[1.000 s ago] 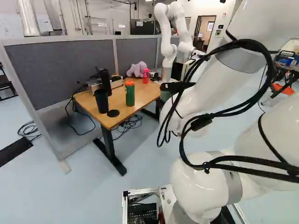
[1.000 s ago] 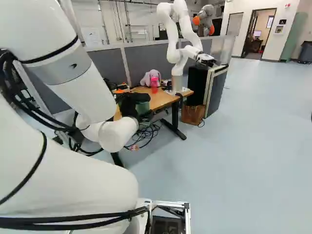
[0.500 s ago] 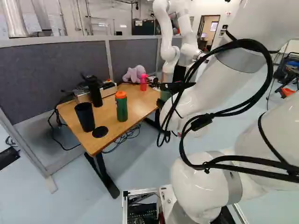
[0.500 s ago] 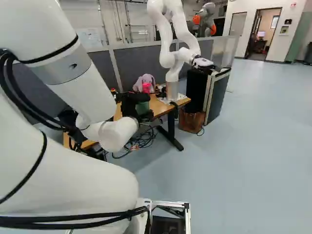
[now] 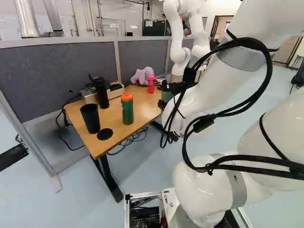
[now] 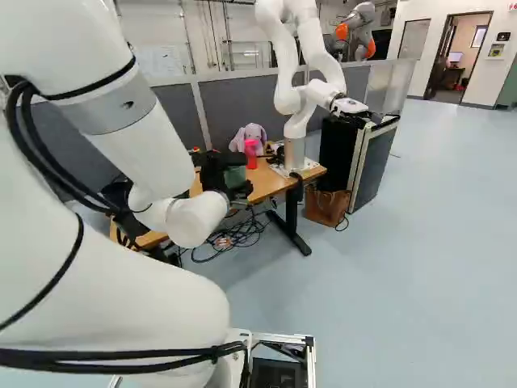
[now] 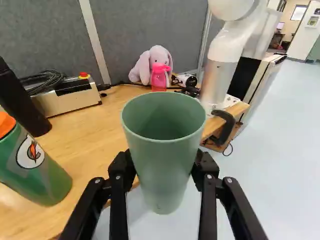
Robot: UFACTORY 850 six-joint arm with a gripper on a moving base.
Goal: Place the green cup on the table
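One black gripper [image 7: 164,164], parted just cup-wide, clasps the tapered pale-green cup [image 7: 162,150] near the light wooden table [image 7: 100,122]; it's the carrying step, and next I'd want it inward, then lowered upright.

**Base closes in; arm shifts**

The wheeled base's metal frame [image 5: 127,211] has moved: the rectangular, wood-topped table [image 5: 115,107] looms nearer than a second ago. The smooth white arm [image 6: 137,149] sits slightly shifted against its lowest joint, the tapered pale-green cup [image 7: 162,155] moving with it.
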